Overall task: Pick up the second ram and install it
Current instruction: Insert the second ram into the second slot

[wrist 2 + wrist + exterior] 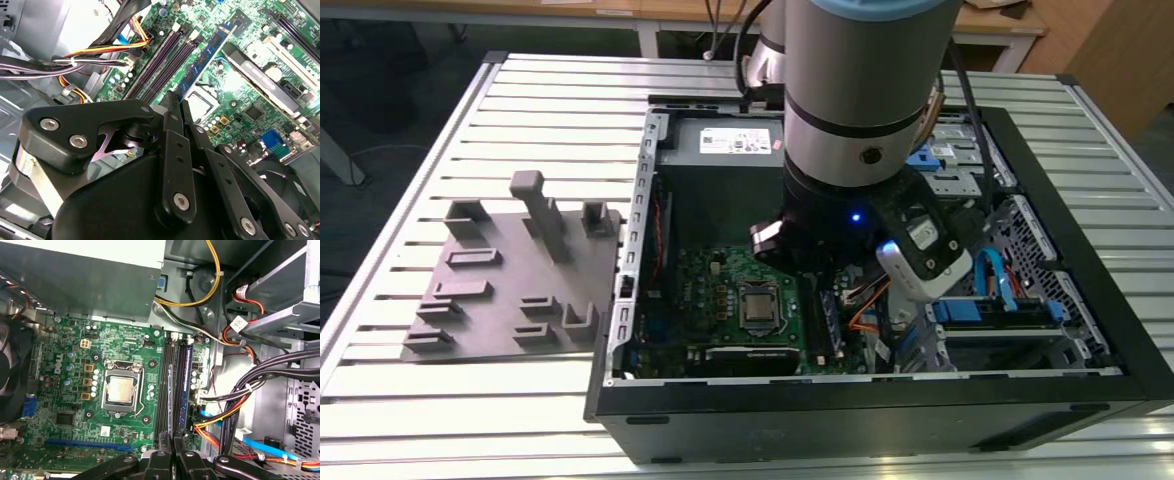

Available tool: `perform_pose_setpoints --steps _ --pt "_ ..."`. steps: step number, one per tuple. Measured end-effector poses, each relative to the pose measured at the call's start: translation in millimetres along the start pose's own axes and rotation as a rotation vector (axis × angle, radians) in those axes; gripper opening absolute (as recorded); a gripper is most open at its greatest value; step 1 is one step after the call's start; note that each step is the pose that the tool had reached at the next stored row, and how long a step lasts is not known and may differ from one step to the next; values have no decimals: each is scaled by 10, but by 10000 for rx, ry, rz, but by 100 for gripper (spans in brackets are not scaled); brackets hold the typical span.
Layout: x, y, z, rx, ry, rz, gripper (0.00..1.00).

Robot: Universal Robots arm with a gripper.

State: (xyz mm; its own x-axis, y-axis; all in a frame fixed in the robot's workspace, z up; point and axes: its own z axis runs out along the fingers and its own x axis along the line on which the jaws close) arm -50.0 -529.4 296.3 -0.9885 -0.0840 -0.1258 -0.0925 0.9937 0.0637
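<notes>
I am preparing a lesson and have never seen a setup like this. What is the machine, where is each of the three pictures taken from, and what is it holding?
The machine is a single robot arm, seen from outside in the exterior view, reaching down into an open computer case that lies on a slatted metal table. On the table, toward the exterior view's left, sits a grey fixture plate with upright posts. The other two pictures come from cameras riding near the arm's wrist, looking down past the black gripper at the green motherboard with its square silver processor. The gripper is shut on the second ram, a thin dark memory stick seen edge-on over the long memory slots. Another stick already sits in a neighbouring slot. Whether the held stick is fully seated, I cannot tell.
</notes>
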Motion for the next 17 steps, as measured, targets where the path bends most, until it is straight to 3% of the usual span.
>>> perform_pose_setpoints --steps 17 --pt "0 0 2 128 -65 1002 14"
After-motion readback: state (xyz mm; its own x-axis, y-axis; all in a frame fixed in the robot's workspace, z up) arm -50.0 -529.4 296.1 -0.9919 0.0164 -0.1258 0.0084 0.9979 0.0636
